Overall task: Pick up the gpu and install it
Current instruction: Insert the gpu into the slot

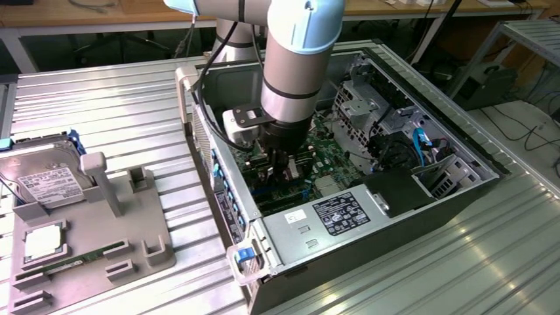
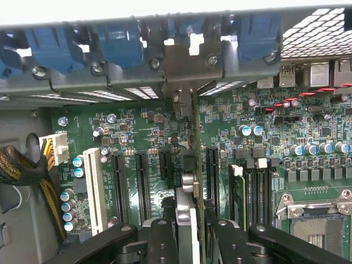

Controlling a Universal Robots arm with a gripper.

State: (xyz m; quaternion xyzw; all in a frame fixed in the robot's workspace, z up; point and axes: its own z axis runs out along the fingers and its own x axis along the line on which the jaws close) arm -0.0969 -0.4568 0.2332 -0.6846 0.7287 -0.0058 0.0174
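The gpu (image 2: 196, 159) shows edge-on in the wrist view, a thin card standing upright among the black expansion slots (image 2: 142, 181) of the green motherboard (image 2: 137, 126). Its metal end bracket (image 2: 190, 60) meets the case's rear wall between the blue slot clips. My gripper (image 2: 190, 239) is shut on the card's upper edge, one black finger on each side. In the exterior view the gripper (image 1: 284, 169) reaches straight down into the open computer case (image 1: 368, 216), near its left wall. Whether the card sits fully in its slot I cannot tell.
Left of the case in the exterior view, a grey holder (image 1: 131, 223) carries a silver hard drive (image 1: 44, 180), a square chip (image 1: 44, 241) and a green memory stick (image 1: 83, 257). Inside the case are the power supply (image 1: 337, 213), drive cages (image 1: 368, 105) and cable bundles (image 2: 27, 170).
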